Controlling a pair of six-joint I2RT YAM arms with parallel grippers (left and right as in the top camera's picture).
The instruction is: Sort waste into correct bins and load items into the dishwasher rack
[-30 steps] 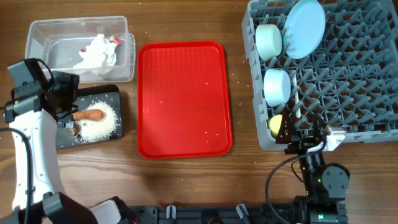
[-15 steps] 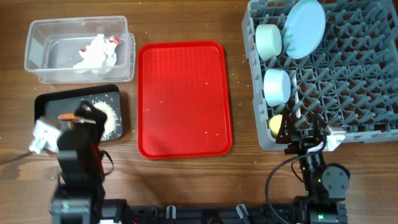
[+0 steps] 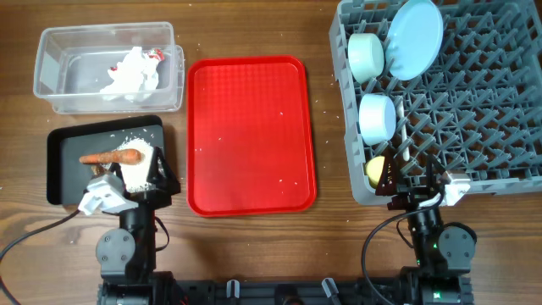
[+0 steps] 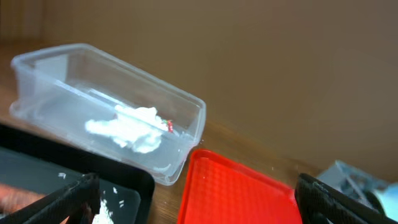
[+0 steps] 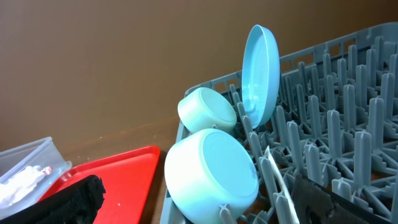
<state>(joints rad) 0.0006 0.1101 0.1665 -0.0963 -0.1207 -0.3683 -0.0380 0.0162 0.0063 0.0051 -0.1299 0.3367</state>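
The clear tub (image 3: 51,72) holds the crumpled white napkin (image 3: 131,72) and red wrapper (image 3: 154,55); both also show in the left wrist view (image 4: 127,127). The black tray (image 3: 61,169) holds the carrot (image 3: 112,157), rice grains (image 3: 140,165) and a brown lump (image 3: 96,170). The grey rack (image 3: 474,93) holds the blue plate (image 3: 415,38), mint bowl (image 3: 366,55), blue bowl (image 3: 377,117), yellow cup (image 3: 374,171) and white spoon (image 3: 405,148). My left gripper (image 3: 135,175) (image 4: 199,208) is open and empty at the tray's near edge. My right gripper (image 3: 413,178) (image 5: 205,208) is open and empty at the rack's near edge.
The red serving tray (image 3: 250,135) lies between the bins and the rack, with a few crumbs on it. It also shows in the left wrist view (image 4: 242,193). Both arm bases sit at the table's front edge.
My left arm has drawn back from over the black tray and risen above the tray's near edge. The right arm has not moved.
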